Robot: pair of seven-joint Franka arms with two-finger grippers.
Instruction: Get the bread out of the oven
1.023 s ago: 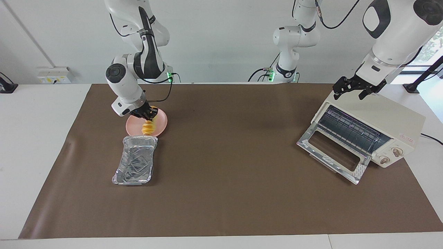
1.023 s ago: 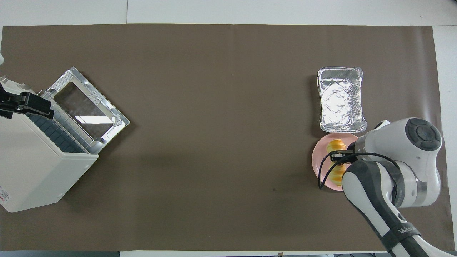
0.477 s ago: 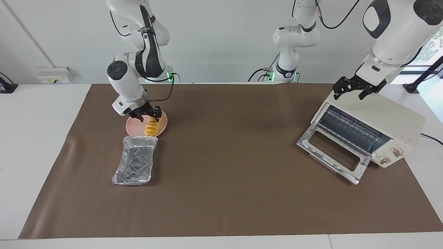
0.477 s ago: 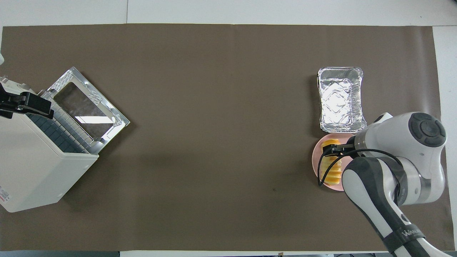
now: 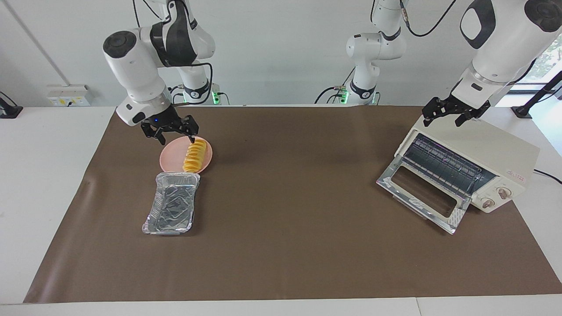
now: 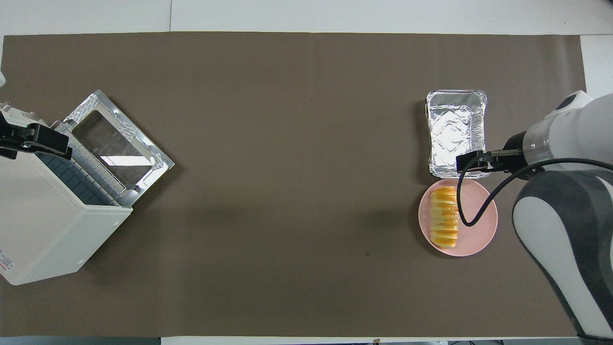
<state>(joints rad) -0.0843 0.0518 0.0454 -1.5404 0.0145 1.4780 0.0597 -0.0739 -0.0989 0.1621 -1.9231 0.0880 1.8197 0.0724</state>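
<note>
Two white Franka arms with rounded shells, dark grey joint caps and black bands; each carries a black two-finger gripper, right gripper point(image 5: 172, 131) and left gripper point(image 5: 448, 113); black cables loop alongside; green lights glow at bases

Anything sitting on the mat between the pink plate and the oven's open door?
Nothing: only bare brown mat lies between the pink plate and the oven; the overhead view shows it best.

Bread point(image 5: 195, 156) on plate point(image 5: 171, 153), foil tray point(image 5: 171, 208) just beside plate and farther from the robots, oven point(image 5: 476, 164) at left arm's end of the table, door down.
</note>
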